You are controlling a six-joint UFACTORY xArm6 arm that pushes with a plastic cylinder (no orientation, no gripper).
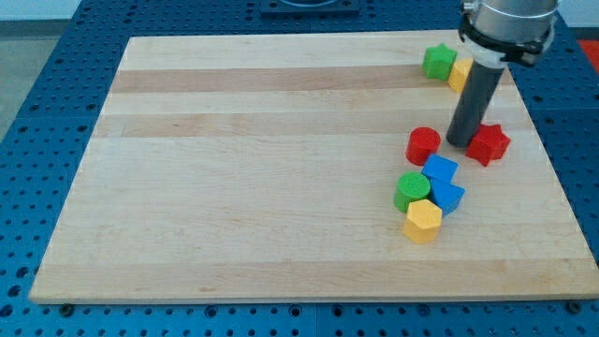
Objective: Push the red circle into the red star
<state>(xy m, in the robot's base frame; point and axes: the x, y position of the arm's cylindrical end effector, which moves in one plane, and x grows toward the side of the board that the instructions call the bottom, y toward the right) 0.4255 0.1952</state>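
Note:
The red circle (423,145) lies on the wooden board at the view's right. The red star (489,144) lies a short way to its right. My tip (460,142) stands between the two, touching or nearly touching the star's left side and a small gap right of the circle. The dark rod rises from there toward the view's top right.
Just below the red circle sits a cluster: a green circle (411,191), two blue blocks (440,171) (448,197) and a yellow hexagon (423,221). A green star (437,62) and a yellow block (460,73) lie near the board's top right, partly behind the rod.

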